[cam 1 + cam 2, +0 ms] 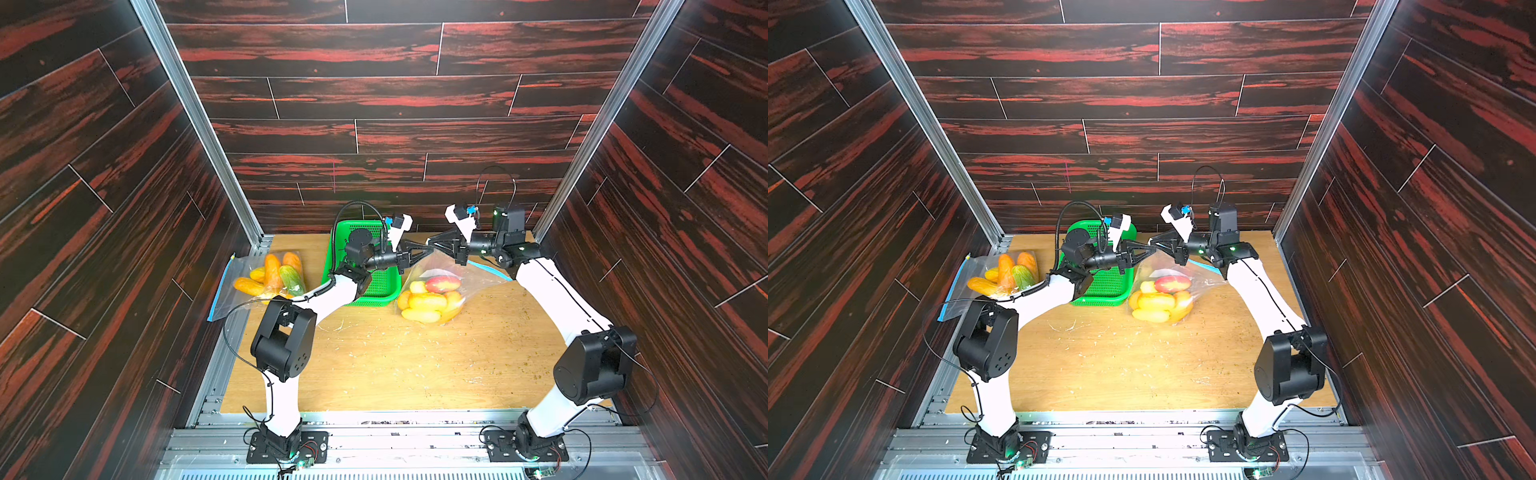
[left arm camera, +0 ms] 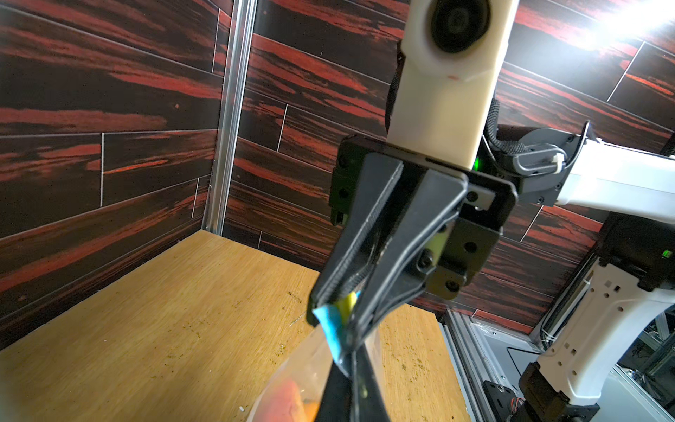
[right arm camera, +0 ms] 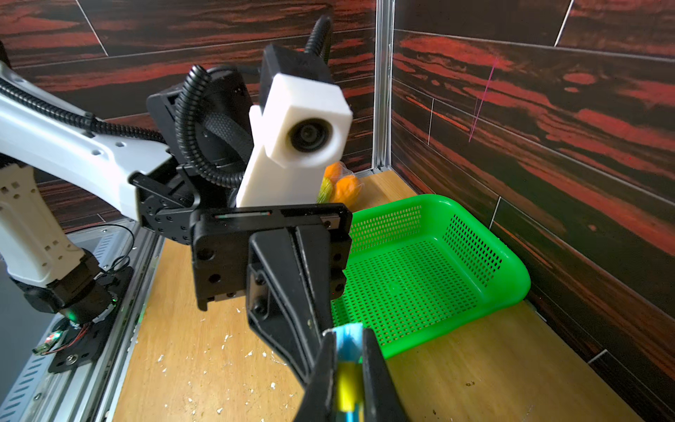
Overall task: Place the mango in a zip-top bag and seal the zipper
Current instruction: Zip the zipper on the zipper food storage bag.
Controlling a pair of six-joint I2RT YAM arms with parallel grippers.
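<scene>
A clear zip-top bag lies mid-table and holds several yellow mangoes and a red one. Its mouth is lifted, and the blue zipper strip shows a yellow section. My left gripper and right gripper meet tip to tip above the bag in both top views, each shut on the zipper strip. In the left wrist view my left gripper pinches the strip just below the right gripper. The right gripper clamps the strip edge in the right wrist view.
A green mesh basket stands empty behind the left arm. A second bag of orange and green mangoes lies at the table's left edge. Dark wood-pattern walls close in three sides. Crumbs dot the board.
</scene>
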